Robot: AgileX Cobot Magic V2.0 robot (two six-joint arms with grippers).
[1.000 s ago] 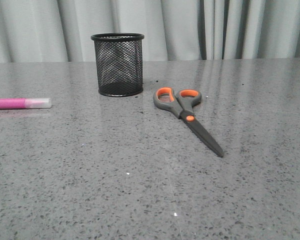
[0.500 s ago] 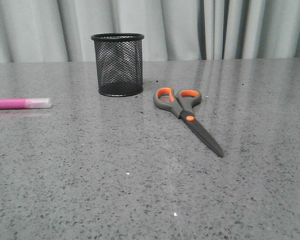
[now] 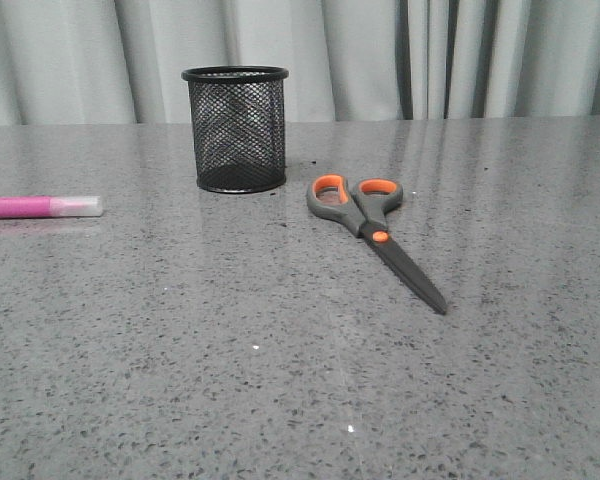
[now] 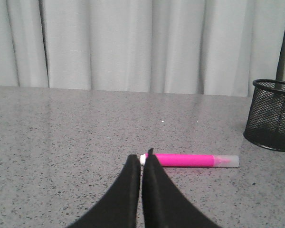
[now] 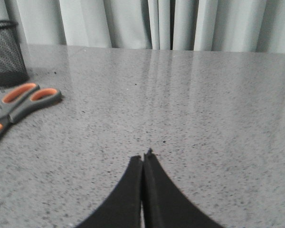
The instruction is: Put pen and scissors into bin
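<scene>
The black mesh bin (image 3: 235,128) stands upright at the back centre-left of the table. The scissors (image 3: 373,230) lie closed to its right, orange-lined loops toward the bin, blade tip pointing to the front right. The pink pen (image 3: 38,207) lies flat at the far left, pale cap toward the bin. In the left wrist view my left gripper (image 4: 141,158) is shut and empty, just short of the pen (image 4: 190,160); the bin (image 4: 271,115) is beyond. In the right wrist view my right gripper (image 5: 143,157) is shut and empty, with the scissors (image 5: 20,103) apart from it. Neither gripper shows in the front view.
The grey speckled table (image 3: 280,380) runs back to a pale curtain (image 3: 400,60).
</scene>
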